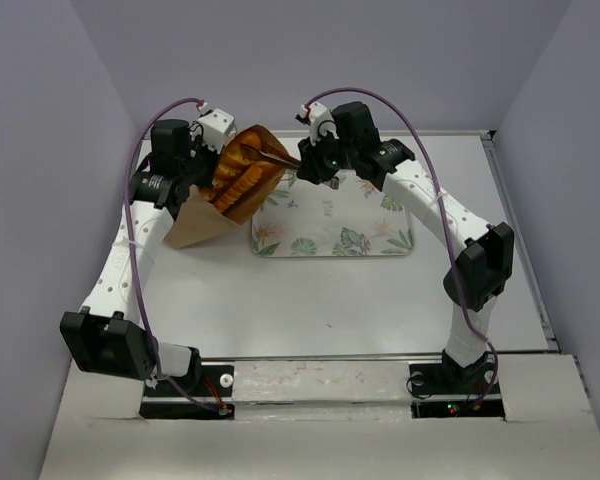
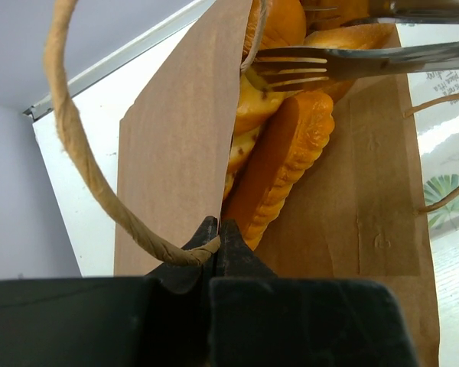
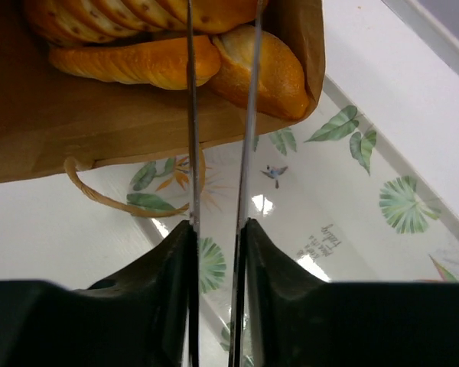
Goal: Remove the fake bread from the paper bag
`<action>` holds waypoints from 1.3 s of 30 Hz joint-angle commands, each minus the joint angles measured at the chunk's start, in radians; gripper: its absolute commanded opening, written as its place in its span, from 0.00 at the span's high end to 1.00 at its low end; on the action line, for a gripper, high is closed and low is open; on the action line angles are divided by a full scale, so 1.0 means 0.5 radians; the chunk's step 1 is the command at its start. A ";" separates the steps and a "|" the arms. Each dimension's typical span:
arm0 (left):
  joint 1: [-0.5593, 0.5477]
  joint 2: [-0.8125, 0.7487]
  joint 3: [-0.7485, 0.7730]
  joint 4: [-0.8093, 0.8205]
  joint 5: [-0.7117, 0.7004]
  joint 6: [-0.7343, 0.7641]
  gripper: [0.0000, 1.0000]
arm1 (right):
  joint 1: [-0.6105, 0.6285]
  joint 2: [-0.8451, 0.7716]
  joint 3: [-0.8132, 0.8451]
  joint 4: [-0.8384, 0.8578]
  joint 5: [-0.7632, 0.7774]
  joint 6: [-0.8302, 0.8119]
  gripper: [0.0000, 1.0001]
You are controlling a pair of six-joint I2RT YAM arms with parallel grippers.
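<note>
The brown paper bag point(image 1: 193, 226) is tilted up at the back left, its mouth facing right. Several glossy orange fake bread loaves point(image 1: 242, 172) lie inside it. My left gripper point(image 2: 216, 229) is shut on the bag's rim and its twisted handle point(image 2: 83, 153), holding the mouth open. My right gripper point(image 3: 218, 225) is shut on metal tongs point(image 3: 190, 115) whose two arms reach into the bag mouth among the loaves point(image 3: 138, 63). In the left wrist view the forked tong tips point(image 2: 291, 69) lie against the bread point(image 2: 287, 153).
A leaf-patterned rectangular tray point(image 1: 360, 230) lies on the white table right of the bag, under my right gripper point(image 1: 308, 165). The bag's second handle point(image 3: 115, 200) hangs loose over the tray. Grey walls close in the back and sides.
</note>
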 commanded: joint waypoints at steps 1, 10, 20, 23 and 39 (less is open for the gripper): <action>-0.016 -0.013 0.104 0.127 0.082 -0.057 1.00 | 0.021 -0.042 0.126 0.101 -0.180 0.037 0.82; -0.013 0.091 0.100 0.137 -0.420 -0.385 1.00 | 0.021 -0.216 0.071 0.110 -0.147 0.193 0.99; -0.010 0.196 0.177 0.265 -0.688 -0.517 1.00 | -0.021 -0.505 -0.123 0.120 0.068 0.436 0.99; -0.010 0.217 0.217 0.287 -0.673 -0.514 1.00 | -0.046 -0.566 -0.184 0.120 0.077 0.507 0.99; -0.007 0.226 0.233 0.348 -0.483 -0.474 1.00 | -0.105 -0.622 -0.485 0.254 -0.042 0.639 0.99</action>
